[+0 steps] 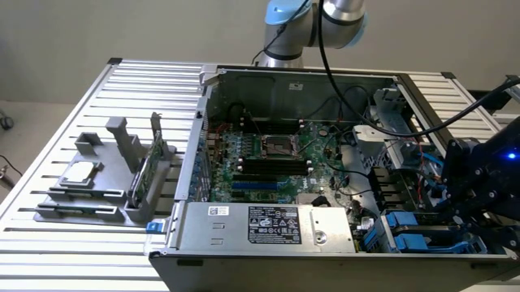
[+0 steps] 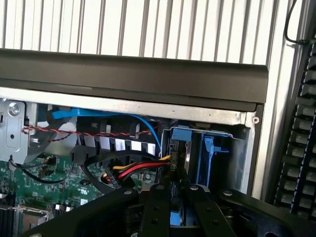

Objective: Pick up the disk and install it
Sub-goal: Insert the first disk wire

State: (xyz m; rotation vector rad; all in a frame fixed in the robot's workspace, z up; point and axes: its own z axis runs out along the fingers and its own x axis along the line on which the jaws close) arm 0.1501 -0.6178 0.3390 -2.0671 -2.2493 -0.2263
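Two black fingers of the gripper stand close together in the wrist view, clamped on the disk, which they hold on edge between them with its blue rail showing at the fingertips. The disk sits partly down in a grey metal drive bay at the corner of the open computer case, just beside an upright blue plastic latch. Red, yellow and black power wires run up to the near edge of the disk, and a blue cable curves over them.

In the exterior view the gripper hangs over the case's corner on the exterior view's right, above blue drive carriers. The green motherboard lies in the middle of the case, with the silver power supply along the near side. A grey parts holder stands on the slatted table at the exterior view's left, well apart from the case.
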